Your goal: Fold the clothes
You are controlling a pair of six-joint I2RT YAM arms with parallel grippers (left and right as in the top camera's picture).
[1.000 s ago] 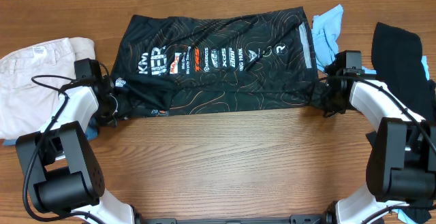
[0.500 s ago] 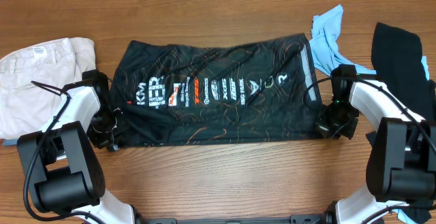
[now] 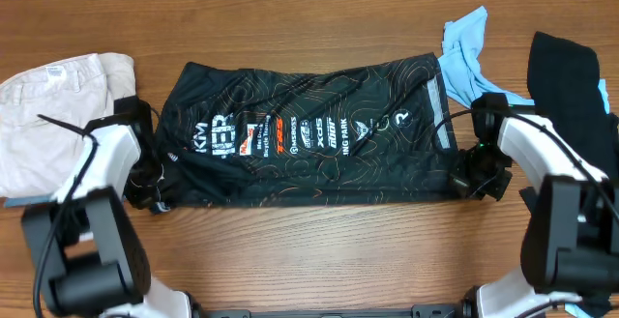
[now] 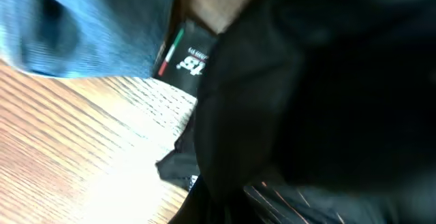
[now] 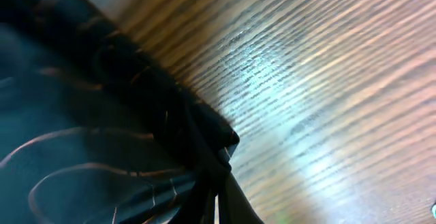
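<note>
The black jersey (image 3: pixel 300 134) with white and orange logos and orange contour lines lies folded in a wide band across the middle of the table. My left gripper (image 3: pixel 155 194) is at its near left corner; black cloth (image 4: pixel 327 81) covers the jaws in the left wrist view. My right gripper (image 3: pixel 476 183) is at the near right corner. In the right wrist view the jersey's corner (image 5: pixel 82 135) bunches to a point between the fingers (image 5: pixel 221 210), low over the wood.
Beige trousers (image 3: pixel 48 105) lie at the far left. A light blue shirt (image 3: pixel 464 43) lies behind the jersey's right end, and a plain black garment (image 3: pixel 571 86) at the far right. Blue cloth (image 4: pixel 88 26) shows beside my left gripper. Bare wooden table (image 3: pixel 309 250) is in front.
Both grippers have drawn the jersey's near edge towards the front of the table. The jersey is still a wide band.
</note>
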